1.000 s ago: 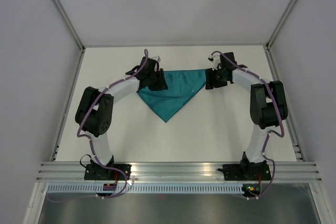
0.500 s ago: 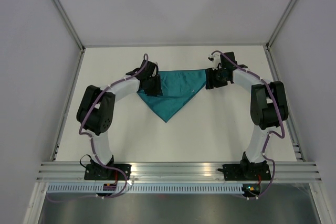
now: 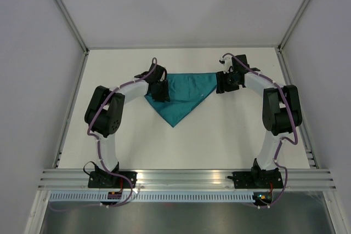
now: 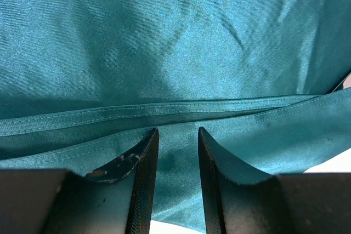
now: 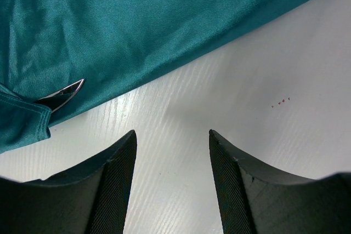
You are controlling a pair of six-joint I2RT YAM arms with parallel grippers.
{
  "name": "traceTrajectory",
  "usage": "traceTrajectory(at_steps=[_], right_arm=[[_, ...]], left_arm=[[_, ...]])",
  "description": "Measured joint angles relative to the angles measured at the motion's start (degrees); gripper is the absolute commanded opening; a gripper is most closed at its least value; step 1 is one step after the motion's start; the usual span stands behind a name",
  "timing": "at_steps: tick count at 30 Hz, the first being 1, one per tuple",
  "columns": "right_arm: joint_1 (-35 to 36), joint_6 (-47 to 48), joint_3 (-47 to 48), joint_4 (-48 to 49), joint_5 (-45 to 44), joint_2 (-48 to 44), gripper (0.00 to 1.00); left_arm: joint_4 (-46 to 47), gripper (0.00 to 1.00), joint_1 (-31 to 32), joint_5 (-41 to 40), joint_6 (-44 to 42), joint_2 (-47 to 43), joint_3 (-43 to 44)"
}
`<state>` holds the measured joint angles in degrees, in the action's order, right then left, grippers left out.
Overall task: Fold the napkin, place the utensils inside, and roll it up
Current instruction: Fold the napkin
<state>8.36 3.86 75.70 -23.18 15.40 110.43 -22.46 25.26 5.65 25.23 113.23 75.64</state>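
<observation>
The napkin (image 3: 185,96) lies folded in a triangle near the table's (image 3: 219,135) far edge. It looks soft, light and probably slippery, best pinched at a hemmed corner. The left gripper's (image 4: 177,135) jaws stand slightly apart over cloth, and the right gripper's (image 5: 171,138) gape over bare tabletop.

The teal square cloth napkin (image 3: 184,94) is plain all over, no print, with a faint sheen and a hem stitched in the same teal. Under it, the white tabletop (image 3: 219,135) shows pale grain and tiny red specks (image 5: 279,102). The left gripper (image 4: 177,131) is black with pale scuffs on one finger; the right gripper (image 5: 173,135) is plain black.
</observation>
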Motion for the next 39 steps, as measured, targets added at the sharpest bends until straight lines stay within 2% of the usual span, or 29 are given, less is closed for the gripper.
traceTrajectory(at_steps=[25, 34, 39], right_arm=[[-0.35, 0.44, -0.42, -0.02, 0.50, -1.60, 0.62], [-0.35, 0.44, -0.39, -1.29, 4.20, -1.62, 0.64], [-0.35, 0.22, -0.02, -2.71, 5.77, -1.62, 0.64]], left_arm=[[-0.07, 0.40, 0.00, -3.23, 0.07, 2.97, 4.94], [0.07, 0.39, 0.00, -3.39, 0.07, 3.72, 6.14], [0.22, 0.39, 0.39, -1.88, 0.04, 1.14, 4.68]])
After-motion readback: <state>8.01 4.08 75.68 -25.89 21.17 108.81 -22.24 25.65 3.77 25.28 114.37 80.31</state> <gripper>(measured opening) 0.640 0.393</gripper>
